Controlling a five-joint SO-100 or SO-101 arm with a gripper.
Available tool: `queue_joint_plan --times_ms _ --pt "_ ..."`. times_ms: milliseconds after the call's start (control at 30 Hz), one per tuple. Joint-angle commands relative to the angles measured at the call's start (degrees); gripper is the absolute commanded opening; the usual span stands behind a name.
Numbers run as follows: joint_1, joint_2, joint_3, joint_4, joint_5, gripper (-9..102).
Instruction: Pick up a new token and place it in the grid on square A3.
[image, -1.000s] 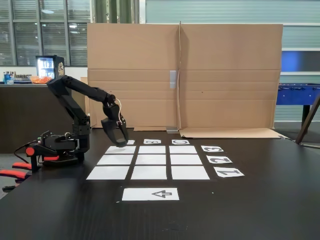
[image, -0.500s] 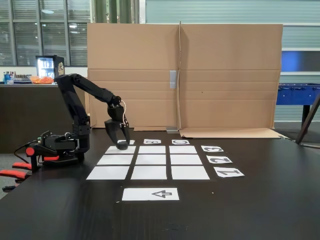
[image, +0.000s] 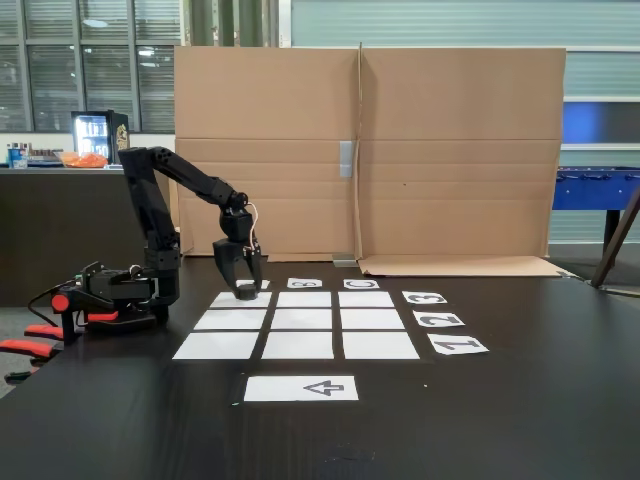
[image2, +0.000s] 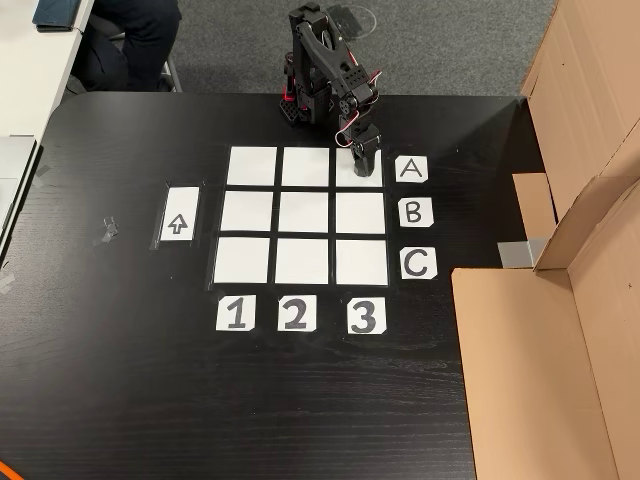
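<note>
Across the wide dark tabletop lies the three-by-three grid of white paper rectangles, edged with the paper letter cards A, B, C and the number cards 1, 2, 3. Just beside it sits a single white sheet with an arrow, and tall brown cardboard panels stand behind it all.

My black jointed arm reaches out from its base. The corner cell beside card A, in line with card 3, is square A3, and I'm right over it: my black two-finger claw points straight down, with its tips at or just above the paper.

The small dark hexagonal token appears to sit between my fingertips at the paper. It blends into the black fingers, so I read the claw as closed on it, but I can't be sure.

To do this well, I'd settle the token flat on the paper, well inside the cell's edges, then part the fingers slowly. I'd lift straight up so neither finger drags it toward the dark gap.
</note>
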Motion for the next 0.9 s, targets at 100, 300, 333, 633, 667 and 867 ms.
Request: queue_joint_plan --times_ms 100,300,333,633,667,867 --pt "-0.26 -0.35 -0.79 0.18 0.35 20" --pt "-0.26 0.35 -0.35 0.09 0.35 24" --pt "-0.26 0.44 -0.35 0.00 0.35 25" --pt "-1.23 1.41 0.44 -0.44 0.26 35" --pt "-1.49 1.41 0.44 -0.53 0.26 37" --pt "-4.83 1.41 0.53 -0.53 0.35 39"
